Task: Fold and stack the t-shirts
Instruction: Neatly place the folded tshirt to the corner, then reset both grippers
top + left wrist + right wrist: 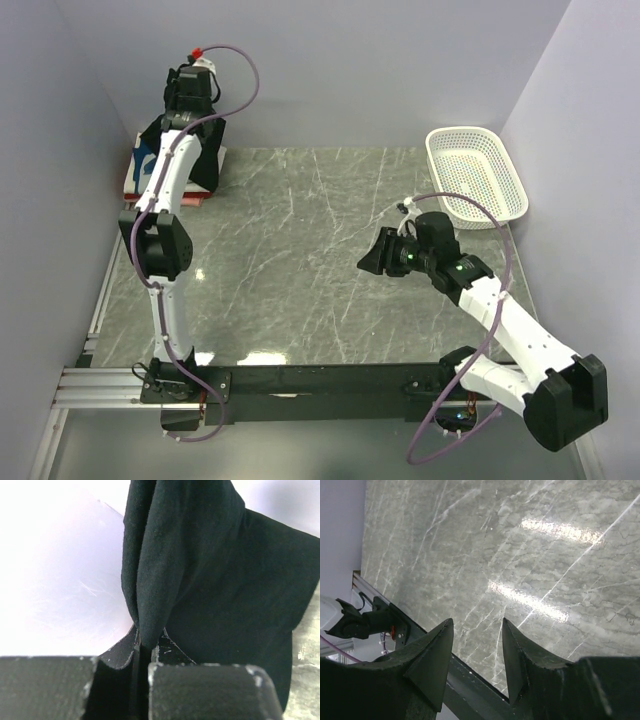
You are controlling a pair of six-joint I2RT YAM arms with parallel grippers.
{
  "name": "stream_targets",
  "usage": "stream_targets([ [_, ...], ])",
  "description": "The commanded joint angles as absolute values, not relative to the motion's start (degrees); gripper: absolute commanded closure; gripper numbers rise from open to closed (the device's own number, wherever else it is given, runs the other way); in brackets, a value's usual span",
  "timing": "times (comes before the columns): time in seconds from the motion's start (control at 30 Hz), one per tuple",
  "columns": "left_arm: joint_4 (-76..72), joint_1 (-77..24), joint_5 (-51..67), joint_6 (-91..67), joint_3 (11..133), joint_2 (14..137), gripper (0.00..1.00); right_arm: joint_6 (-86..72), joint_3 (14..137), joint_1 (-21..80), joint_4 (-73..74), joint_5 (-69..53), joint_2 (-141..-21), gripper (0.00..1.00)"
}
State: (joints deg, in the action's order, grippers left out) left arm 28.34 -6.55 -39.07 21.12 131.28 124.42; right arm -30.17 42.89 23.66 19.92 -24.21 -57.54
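The left jaws are clamping the black t-shirt (210, 580), held up over the folded stack (135, 172) at the surface's (300, 250) far-left corner (right jaws hanging open, empty), risking it landing crumpled.

Table (300, 260): grey-green marble-look slab with white veins, glossy, with light glare near the front edge. Two things sat on it. The white perforated basket (478, 175) was at the far right corner, close to the right wall, upright. The stack of folded t-shirts (138, 172) was at the far left corner, with blue, white and red layers showing. It was partly hidden by the black t-shirt (205, 160) in front. The aluminium rail (100, 385) ran along the near edge.
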Motion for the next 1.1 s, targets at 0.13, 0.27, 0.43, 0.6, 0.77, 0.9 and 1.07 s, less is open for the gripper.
stream_targets([
  [0.13, 22.5, 2.09, -29.28, 14.16, 128.5, 124.0, 0.99, -30.06, 45.0, 24.96, 18.55, -22.15, -60.64, 0.49],
  [0.27, 19.43, 6.5, -23.14, 9.16, 129.46, 128.14, 0.77, -29.97, 44.56, 25.31, 17.84, -21.97, -62.92, 0.49],
  [0.43, 15.58, 8.17, -18.89, 1.77, 126.49, 127.46, 0.01, -29.97, 44.91, 26.02, 17.23, -20.66, -63.81, 0.46],
  [0.6, 6.6, 8.0, -17.14, -5.79, 111.66, 115.96, 0.01, -30.94, 45.0, 26.46, 16.0, -20.04, -63.37, 0.39],
  [0.77, 5.89, 7.12, -13.1, -12.9, 102.51, 108.47, 0.01, -31.47, 44.74, 26.72, 15.03, -19.6, -62.14, 0.34],
  [0.9, 5.62, 4.32, -12.22, -18.53, 95.46, 101.1, 0.01, -31.47, 45.17, 26.81, 15.29, -19.16, -61.26, 0.31],
  [1.07, 4.49, -1.65, -11.08, -26.43, 81.96, 90.04, 0.01, -30.67, 45.26, 26.72, 15.91, -17.93, -59.68, 0.26],
])
